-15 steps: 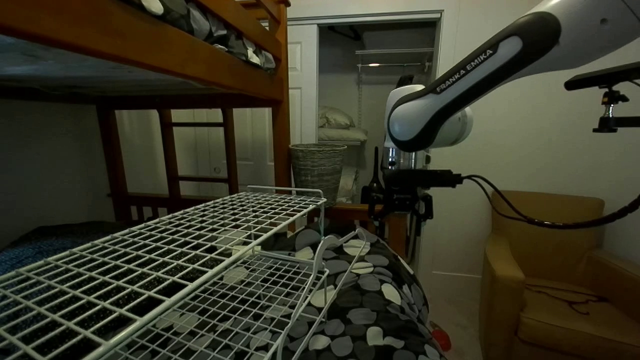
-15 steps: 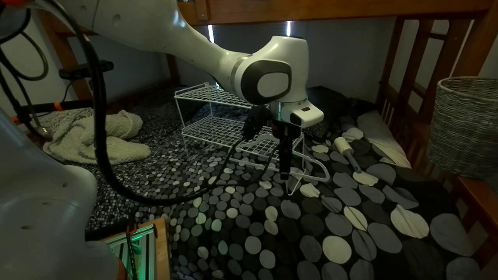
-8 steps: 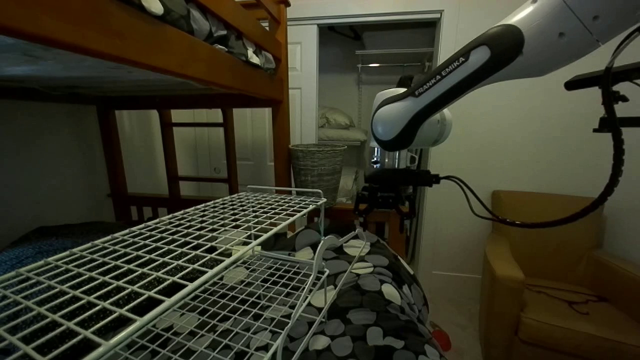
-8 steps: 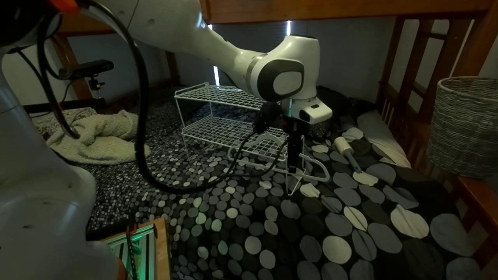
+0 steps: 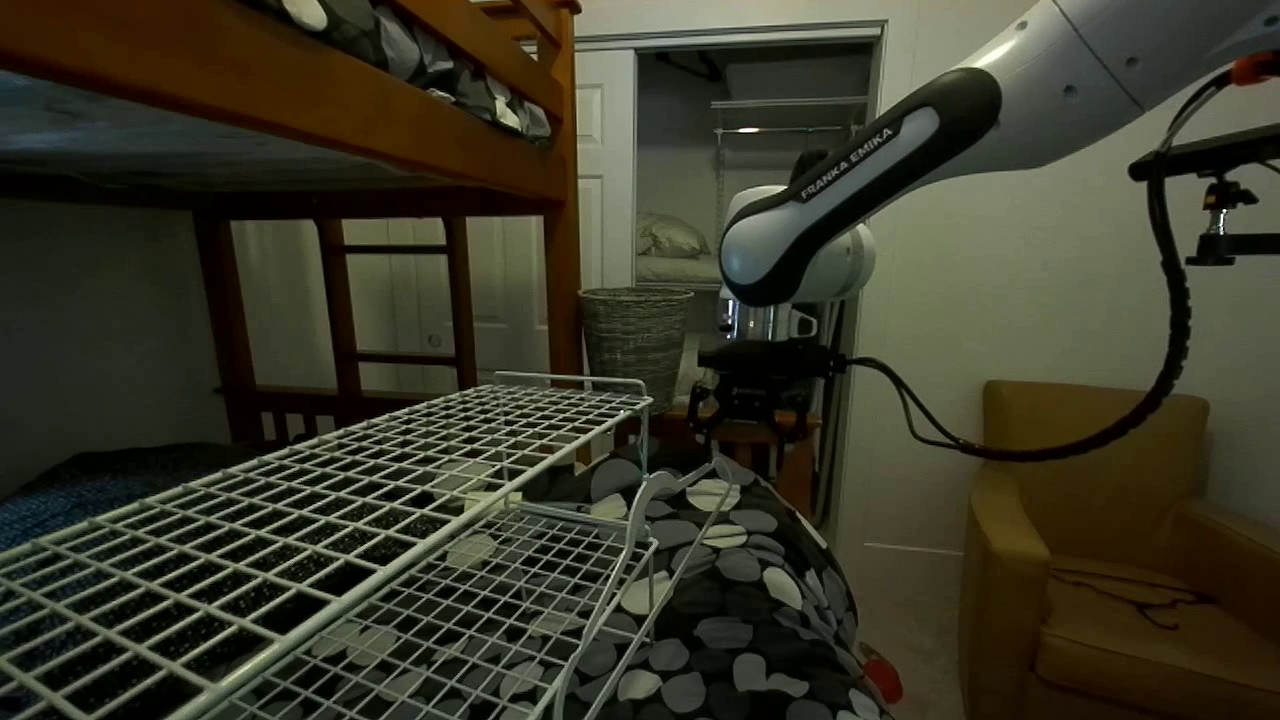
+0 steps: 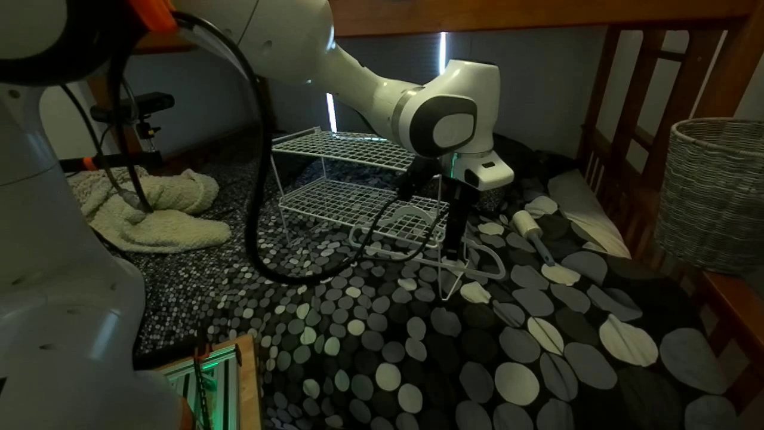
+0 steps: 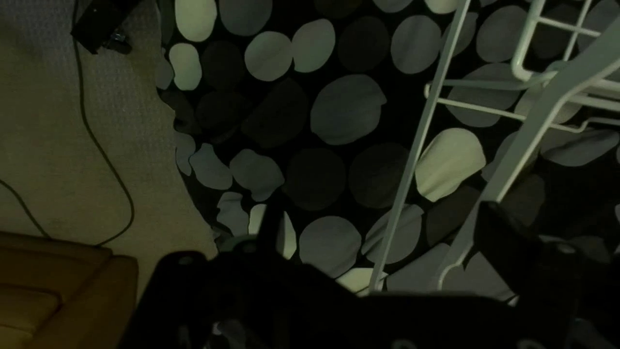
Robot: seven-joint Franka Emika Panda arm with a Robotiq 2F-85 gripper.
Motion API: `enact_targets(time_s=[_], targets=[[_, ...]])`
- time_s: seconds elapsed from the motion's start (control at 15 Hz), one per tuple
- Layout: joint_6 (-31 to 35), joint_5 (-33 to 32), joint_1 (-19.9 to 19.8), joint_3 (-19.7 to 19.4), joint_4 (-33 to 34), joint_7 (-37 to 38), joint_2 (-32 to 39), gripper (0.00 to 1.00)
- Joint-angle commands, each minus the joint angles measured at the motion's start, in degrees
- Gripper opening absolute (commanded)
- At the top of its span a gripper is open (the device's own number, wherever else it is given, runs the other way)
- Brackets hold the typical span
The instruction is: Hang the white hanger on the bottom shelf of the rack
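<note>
While the black gripper (image 7: 380, 215) stands spread wide, empty, near the thin triangular white hanger (image 7: 528, 138), the white-and-black arm (image 5: 900, 150) reads "FRANKA EMIKA".

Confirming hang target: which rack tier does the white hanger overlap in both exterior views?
The bottom shelf: the white hanger crosses its rim; the upper tier, higher, shows no overlap.

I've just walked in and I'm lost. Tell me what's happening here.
A robot arm is poised over a bed, its jaws open and empty near a white hanger. The hanger is alongside the bottom shelf of a white wire rack, jutting past the rack's end. The aim is to hang it there; whether it is hooked on isn't clear.
</note>
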Motion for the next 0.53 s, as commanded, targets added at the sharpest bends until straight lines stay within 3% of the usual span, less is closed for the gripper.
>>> enact_targets(time_s=[0.0,0.47], targets=[[0.29,1.62,1.66,-1.45,2.08,2.15,2.59,1.0],[-0.01,2.29,3.06,-1.93,5.2,4.19,6.0,1.0]])
